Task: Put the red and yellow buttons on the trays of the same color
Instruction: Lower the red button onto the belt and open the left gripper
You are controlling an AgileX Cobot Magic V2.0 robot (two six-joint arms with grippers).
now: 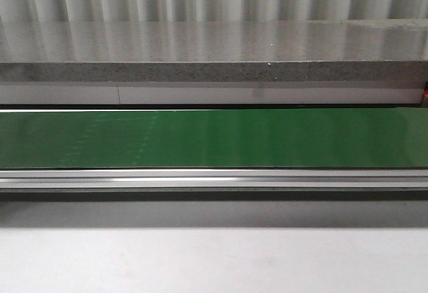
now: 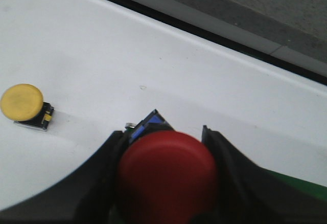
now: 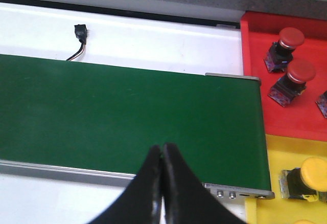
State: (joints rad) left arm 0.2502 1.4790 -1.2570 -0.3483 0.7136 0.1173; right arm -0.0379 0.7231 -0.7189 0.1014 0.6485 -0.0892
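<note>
White tabletop (image 2: 153,55): left gripper (image 2: 166,147) clamps a red button (image 2: 166,178); red tray (image 3: 291,106) apparently nearer the closed, empty right gripper (image 3: 162,155).

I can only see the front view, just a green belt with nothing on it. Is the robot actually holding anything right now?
Observer: Yes. The left gripper is shut on a red button, held above the white table.
Operator: Any other buttons waiting?
Observer: One yellow button sits on that white table, apart from the gripper.
Operator: And the other arm?
Observer: The right gripper is shut and holds nothing, above the green conveyor belt.
Operator: Where are the trays?
Observer: At the belt's end: a red tray with two red buttons fully in view, and beside it a yellow tray holding a yellow one.
</note>
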